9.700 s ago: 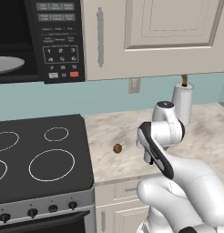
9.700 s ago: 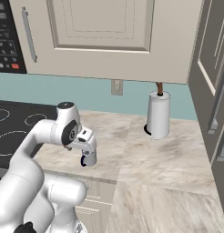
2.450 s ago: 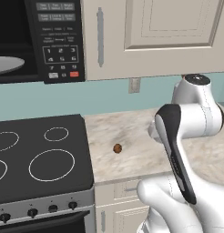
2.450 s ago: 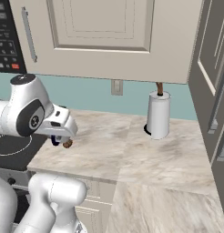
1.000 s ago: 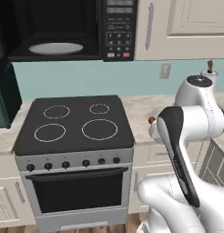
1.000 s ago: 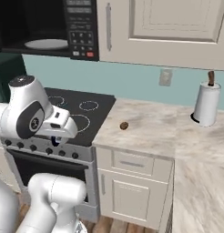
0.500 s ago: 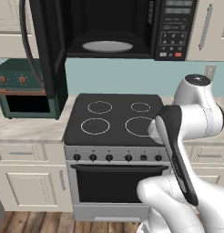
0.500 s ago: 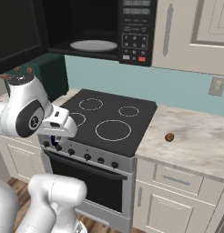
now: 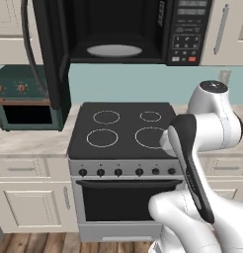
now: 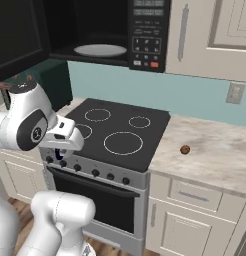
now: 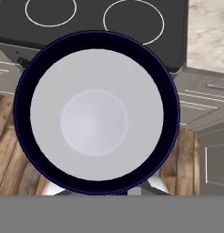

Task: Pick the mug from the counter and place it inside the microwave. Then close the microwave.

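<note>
Carrying the mug (image 11: 96, 113), our jaws are clenched on it: the hand view looks straight down into its pale bowl, ringed by a dark blue rim, so we judge its long axis runs along the line of our fingers. Our gripper (image 10: 59, 150) shows in the right base view low in front of the stove's knob panel, tucked under the white wrist, with a dark blue sliver of the mug at its tips. Beneath the mug lie the black stovetop (image 9: 123, 131) and the wooden floor (image 11: 9, 154), so the mug is off the surface (image 10: 215, 150) and in the air by the front edge of the stove.

What the coming move turns on is height and depth: the microwave (image 9: 118, 34) hangs above the stove with its door (image 9: 52, 49) swung open to the left, and its turntable plate (image 9: 114, 50) sits well above and behind our jaws. We judge the mug must go up and forward, kept upright to land on the plate. A small brown ball (image 10: 185, 149) rests on the surface to the right, well apart from that path.
</note>
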Available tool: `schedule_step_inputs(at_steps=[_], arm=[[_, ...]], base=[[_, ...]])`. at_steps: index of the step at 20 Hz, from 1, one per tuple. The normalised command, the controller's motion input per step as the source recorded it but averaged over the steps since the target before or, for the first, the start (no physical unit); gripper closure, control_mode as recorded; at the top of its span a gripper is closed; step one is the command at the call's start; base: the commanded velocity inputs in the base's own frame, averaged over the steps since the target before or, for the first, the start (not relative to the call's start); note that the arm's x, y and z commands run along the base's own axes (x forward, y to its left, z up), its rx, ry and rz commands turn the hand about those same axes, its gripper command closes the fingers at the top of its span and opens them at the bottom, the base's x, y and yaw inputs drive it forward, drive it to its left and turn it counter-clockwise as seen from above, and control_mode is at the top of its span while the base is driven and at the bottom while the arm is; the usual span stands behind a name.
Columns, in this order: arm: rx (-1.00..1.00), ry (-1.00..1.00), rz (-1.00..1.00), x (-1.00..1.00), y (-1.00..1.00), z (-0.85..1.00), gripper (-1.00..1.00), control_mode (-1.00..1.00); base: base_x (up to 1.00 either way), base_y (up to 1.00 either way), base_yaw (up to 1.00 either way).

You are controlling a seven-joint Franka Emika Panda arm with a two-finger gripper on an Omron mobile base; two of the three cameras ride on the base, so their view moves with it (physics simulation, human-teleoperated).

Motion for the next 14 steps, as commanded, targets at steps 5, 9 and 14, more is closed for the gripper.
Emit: schedule_step_inputs(at_steps=[5,9,14], arm=[[0.00,0.00,0.00,0.00,0.00,0.00,1.00,1.00],[0.00,0.00,0.00,0.00,0.00,0.00,1.00,1.00],[0.00,0.00,0.00,0.00,0.00,0.00,1.00,1.00]], base=[[0.17,0.01,-0.24],[0.22,0.13,-0.30],[0.41,0.27,-0.26]])
